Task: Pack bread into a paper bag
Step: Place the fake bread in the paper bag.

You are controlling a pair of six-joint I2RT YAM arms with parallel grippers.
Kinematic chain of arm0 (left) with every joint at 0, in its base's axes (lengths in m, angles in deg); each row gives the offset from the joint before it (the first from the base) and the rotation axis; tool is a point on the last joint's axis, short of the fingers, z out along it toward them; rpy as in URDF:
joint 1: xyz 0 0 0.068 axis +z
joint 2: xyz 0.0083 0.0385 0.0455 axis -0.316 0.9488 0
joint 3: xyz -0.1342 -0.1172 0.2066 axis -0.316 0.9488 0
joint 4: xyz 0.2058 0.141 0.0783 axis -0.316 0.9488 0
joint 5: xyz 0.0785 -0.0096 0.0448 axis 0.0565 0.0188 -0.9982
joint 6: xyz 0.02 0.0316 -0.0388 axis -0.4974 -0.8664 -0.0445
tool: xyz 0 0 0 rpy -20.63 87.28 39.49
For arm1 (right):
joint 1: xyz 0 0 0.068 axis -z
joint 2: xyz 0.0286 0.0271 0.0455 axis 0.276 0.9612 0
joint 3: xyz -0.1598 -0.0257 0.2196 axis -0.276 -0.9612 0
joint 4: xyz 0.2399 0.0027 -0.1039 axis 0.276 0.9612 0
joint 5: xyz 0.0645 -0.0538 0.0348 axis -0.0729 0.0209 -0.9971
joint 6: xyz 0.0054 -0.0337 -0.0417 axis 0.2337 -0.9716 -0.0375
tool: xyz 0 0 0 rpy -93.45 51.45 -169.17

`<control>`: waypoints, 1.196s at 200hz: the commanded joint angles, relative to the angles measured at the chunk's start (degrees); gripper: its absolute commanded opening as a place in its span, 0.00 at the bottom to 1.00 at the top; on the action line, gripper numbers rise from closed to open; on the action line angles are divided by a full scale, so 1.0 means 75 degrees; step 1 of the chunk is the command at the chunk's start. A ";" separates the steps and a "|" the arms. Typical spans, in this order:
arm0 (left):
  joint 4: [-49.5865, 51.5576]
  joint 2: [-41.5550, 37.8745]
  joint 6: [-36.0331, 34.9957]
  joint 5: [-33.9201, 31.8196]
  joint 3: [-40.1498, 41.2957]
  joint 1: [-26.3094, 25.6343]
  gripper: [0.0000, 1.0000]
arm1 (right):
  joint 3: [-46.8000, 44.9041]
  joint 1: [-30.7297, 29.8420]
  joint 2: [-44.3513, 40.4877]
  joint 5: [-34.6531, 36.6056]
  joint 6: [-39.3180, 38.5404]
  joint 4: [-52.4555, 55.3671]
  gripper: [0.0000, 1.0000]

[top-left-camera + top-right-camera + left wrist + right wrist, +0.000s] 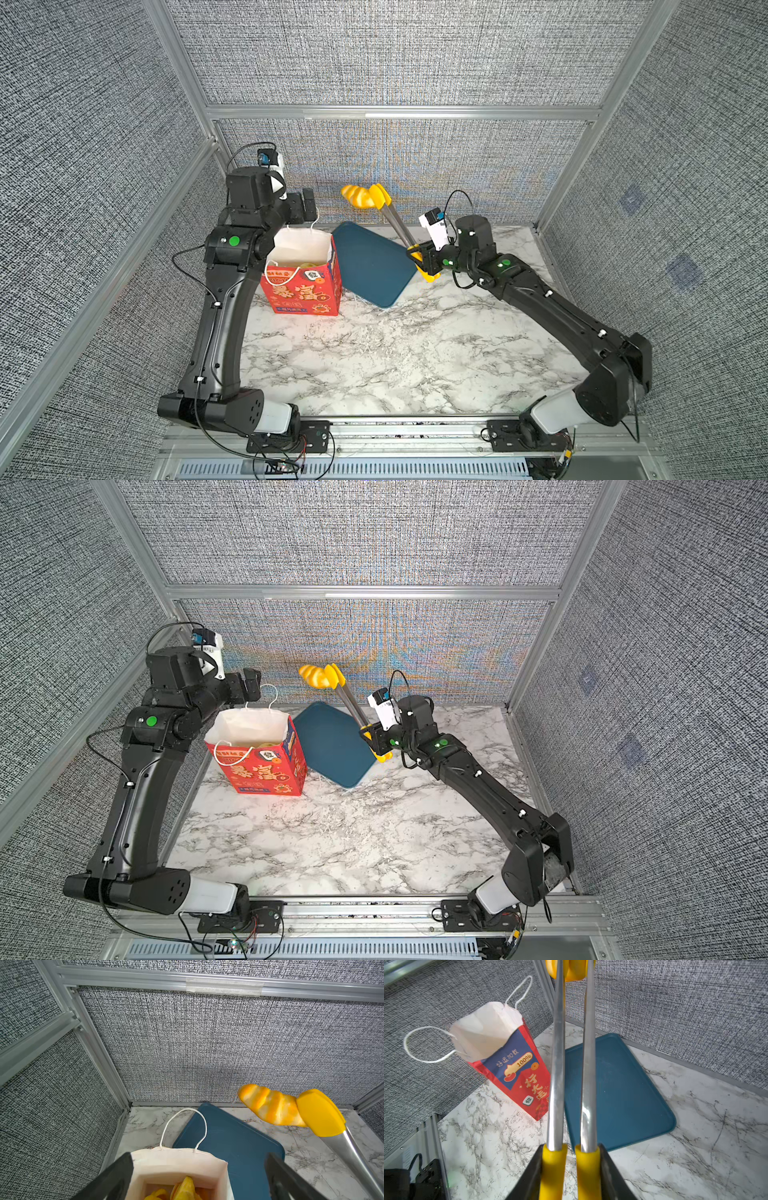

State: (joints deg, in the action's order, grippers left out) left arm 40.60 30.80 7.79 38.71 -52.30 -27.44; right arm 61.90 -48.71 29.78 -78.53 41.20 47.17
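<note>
**Step in hand: moving a loaf to the bag.** The marble table carries a dark blue tray with no bread on it. Just beside the tray stands the red paper bag, upright with its mouth open. The right gripper is clamped on the yellow handles of the tongs and squeezes them together. The tong tips pinch one end of a ridged loaf, held high over the tray's far edge, near the back wall and apart from the bag. The left gripper hovers above the bag's far rim, jaws wide apart and holding nothing. Other bread lies inside the bag.

**Next move (judgement).** Carry the loaf sideways until it is over the bag mouth. Tip it end-down so its length clears the rim, then ease the squeeze. The cord handles could snag it.

**Hidden or unclear.**
- The bag floor is out of sight, so the number of pieces inside cannot be told.
- The right wrist view cuts off the tong tips and shows no loaf.
- A yellow tip covers the pinch point itself.
</note>
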 commanded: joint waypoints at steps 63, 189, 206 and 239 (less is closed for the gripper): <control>-0.0134 -0.0088 0.0061 -0.0108 -0.0046 0.0006 1.00 | 0.0390 -0.1087 0.0408 -0.0347 -0.0219 -0.0284 0.10; -0.0084 -0.0206 0.0015 -0.0138 0.0048 0.0001 1.00 | 0.1373 -0.1853 0.1933 -0.0619 -0.0017 -0.0045 0.43; -0.0082 -0.0215 0.0014 -0.0134 0.0047 0.0007 1.00 | 0.1433 -0.1853 0.1969 -0.0609 -0.0026 -0.0036 0.49; -0.0075 -0.0205 0.0013 -0.0139 0.0042 0.0001 1.00 | 0.1528 -0.1853 0.1995 -0.0533 -0.0079 -0.0014 0.58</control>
State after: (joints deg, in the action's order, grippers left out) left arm 40.73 29.42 7.79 37.72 -51.97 -27.41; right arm 72.43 -62.54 44.75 -82.23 40.81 48.91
